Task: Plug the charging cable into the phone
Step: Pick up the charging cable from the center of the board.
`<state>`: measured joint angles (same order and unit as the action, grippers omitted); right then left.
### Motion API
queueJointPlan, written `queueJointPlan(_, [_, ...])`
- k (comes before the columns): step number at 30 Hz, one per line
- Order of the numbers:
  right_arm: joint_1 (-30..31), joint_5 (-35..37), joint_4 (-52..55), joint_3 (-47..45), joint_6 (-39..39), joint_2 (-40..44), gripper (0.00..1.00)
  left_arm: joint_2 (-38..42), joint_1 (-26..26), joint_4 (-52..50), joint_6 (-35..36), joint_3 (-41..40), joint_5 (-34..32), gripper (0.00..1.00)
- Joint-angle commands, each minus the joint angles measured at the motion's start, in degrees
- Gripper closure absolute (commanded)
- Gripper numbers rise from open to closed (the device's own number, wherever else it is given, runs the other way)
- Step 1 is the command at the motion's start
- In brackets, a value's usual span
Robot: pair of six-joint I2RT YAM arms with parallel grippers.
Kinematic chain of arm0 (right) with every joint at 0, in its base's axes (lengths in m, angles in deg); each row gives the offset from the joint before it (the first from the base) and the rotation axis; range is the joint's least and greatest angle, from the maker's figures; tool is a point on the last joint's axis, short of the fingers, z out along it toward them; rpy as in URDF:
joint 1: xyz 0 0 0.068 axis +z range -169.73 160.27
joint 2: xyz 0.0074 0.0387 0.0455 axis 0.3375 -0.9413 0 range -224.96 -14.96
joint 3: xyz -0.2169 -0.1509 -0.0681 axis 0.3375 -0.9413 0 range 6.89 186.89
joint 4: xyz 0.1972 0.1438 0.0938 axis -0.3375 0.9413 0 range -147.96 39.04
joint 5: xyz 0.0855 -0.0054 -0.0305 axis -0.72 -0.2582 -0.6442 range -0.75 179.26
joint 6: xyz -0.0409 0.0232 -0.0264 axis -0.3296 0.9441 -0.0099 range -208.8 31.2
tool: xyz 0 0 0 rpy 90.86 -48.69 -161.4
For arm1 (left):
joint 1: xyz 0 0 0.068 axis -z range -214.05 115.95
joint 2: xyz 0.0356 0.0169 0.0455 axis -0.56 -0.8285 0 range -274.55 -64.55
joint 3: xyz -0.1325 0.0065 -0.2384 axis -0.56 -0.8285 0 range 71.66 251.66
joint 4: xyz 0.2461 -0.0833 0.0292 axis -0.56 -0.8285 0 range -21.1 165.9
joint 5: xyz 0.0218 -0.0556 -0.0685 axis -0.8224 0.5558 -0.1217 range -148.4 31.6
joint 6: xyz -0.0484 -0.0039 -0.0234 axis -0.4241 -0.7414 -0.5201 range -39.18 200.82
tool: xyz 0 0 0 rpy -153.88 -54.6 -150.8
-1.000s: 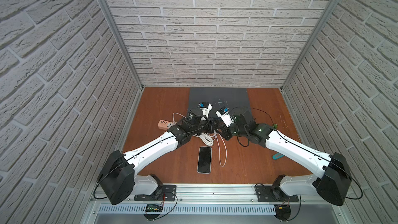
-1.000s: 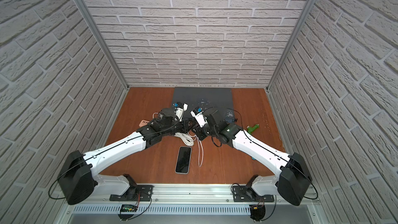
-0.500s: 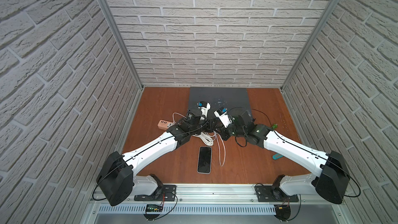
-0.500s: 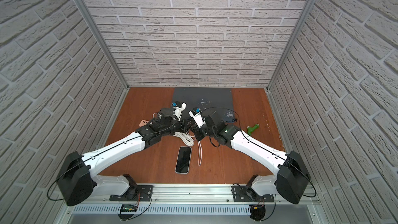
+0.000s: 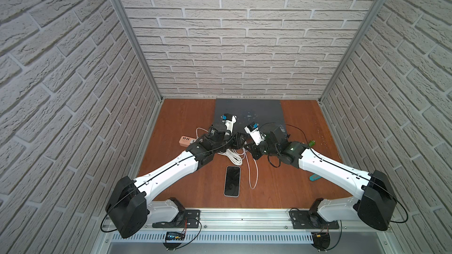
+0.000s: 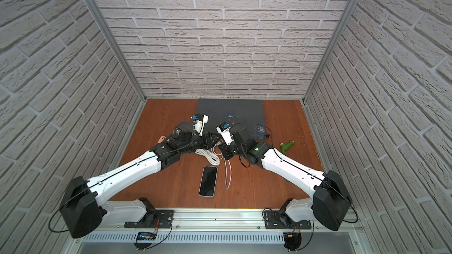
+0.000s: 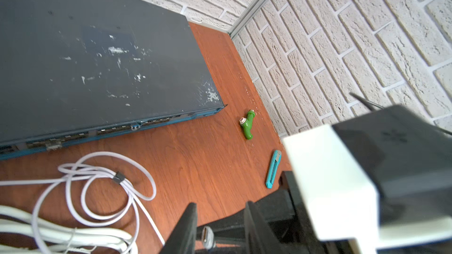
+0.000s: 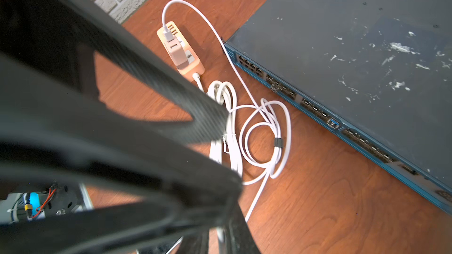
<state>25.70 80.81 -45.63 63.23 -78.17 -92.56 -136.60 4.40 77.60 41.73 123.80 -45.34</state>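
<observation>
The phone (image 5: 232,181) (image 6: 208,181) lies flat, screen up, near the table's front. The charging cable (image 5: 255,174) (image 6: 229,174) hangs from between the two grippers, which meet above the table, and loops down beside the phone. My left gripper (image 7: 220,207) (image 5: 241,142) is open, with the cable's small plug (image 7: 208,237) in the gap close to one finger. My right gripper (image 8: 220,238) (image 5: 250,147) is shut on the thin cable (image 8: 256,196) just behind the plug. In both top views the arms hide the plug.
A large grey-blue box with ports (image 5: 249,111) (image 7: 97,57) lies at the back. A pink power strip (image 5: 187,140) (image 8: 179,50) lies to the left, and a bundled thick white cord (image 5: 232,156) sits under the grippers. A green part (image 7: 248,127) and a teal cutter (image 7: 274,168) lie to the right.
My left gripper's jaws have opened off the plug. The right gripper closed on the cable and shifted slightly toward the left gripper. The phone has not moved.
</observation>
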Motion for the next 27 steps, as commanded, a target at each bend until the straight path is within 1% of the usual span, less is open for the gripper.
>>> queueJointPlan(1, [-0.05,1.38,-0.54,-1.04,-0.21,1.71,0.97,1.15,-1.02,0.48,0.16,-0.61,-0.37,0.52])
queueJointPlan(3, [-0.07,1.79,-0.75,-1.62,-0.15,2.19,0.97,1.24,-1.41,-0.29,0.23,-0.15,-0.23,0.48])
queueJointPlan(8, [-0.17,2.43,0.04,-2.11,-0.57,3.38,0.97,2.54,-1.79,-2.71,0.58,0.18,-1.66,0.34])
queueJointPlan(11, [-0.37,2.78,0.47,-2.52,-0.95,4.68,0.97,3.68,-2.11,-4.22,0.68,-0.02,-2.57,0.29])
queueJointPlan(15, [-1.17,3.15,0.92,-3.28,-1.26,6.42,0.97,5.05,-2.83,-8.62,1.01,0.79,-4.34,0.14])
queueJointPlan(17, [-1.72,3.17,1.56,-3.59,-1.29,7.17,0.97,6.03,-3.07,-10.94,1.24,1.11,-5.95,0.03])
queueJointPlan(21, [-3.10,3.44,2.80,-4.29,-1.65,8.84,0.97,7.90,-3.17,-17.67,1.95,1.85,-10.41,0.02])
queueJointPlan(27, [-4.51,6.14,5.94,-3.75,-1.22,10.96,0.97,7.06,-3.05,-31.68,3.18,5.99,-17.22,0.02])
